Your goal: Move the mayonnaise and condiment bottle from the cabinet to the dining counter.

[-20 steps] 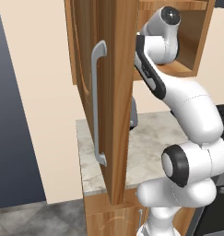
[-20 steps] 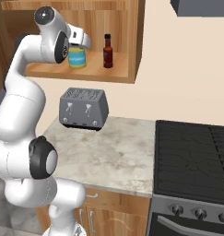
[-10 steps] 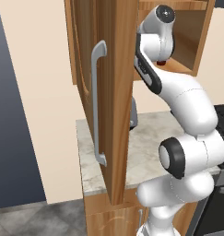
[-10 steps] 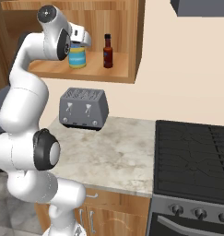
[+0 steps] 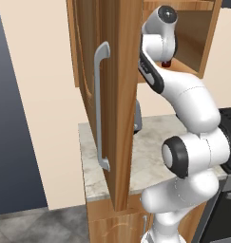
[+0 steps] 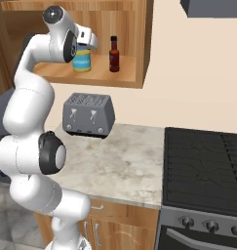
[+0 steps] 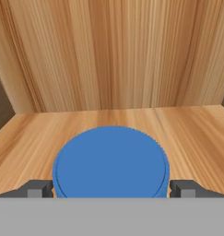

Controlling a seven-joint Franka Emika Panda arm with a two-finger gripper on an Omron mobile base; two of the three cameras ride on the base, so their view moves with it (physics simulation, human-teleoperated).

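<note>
Mayonnaise (image 7: 111,161) between spread fingers of end effector (image 7: 111,190), inside cabinet (image 7: 109,60)

Mayonnaise jar (image 6: 82,60), blue lid, upright on cabinet (image 6: 132,75) shelf, between the spread fingers of the hand (image 7: 111,188); dark bottle (image 6: 114,53) upright just beside.

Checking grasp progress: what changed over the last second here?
The gripper eased further into the cabinet over the mayonnaise, fingers open on either side of its blue lid, not yet closed. The condiment bottle and toaster stayed put.
</note>
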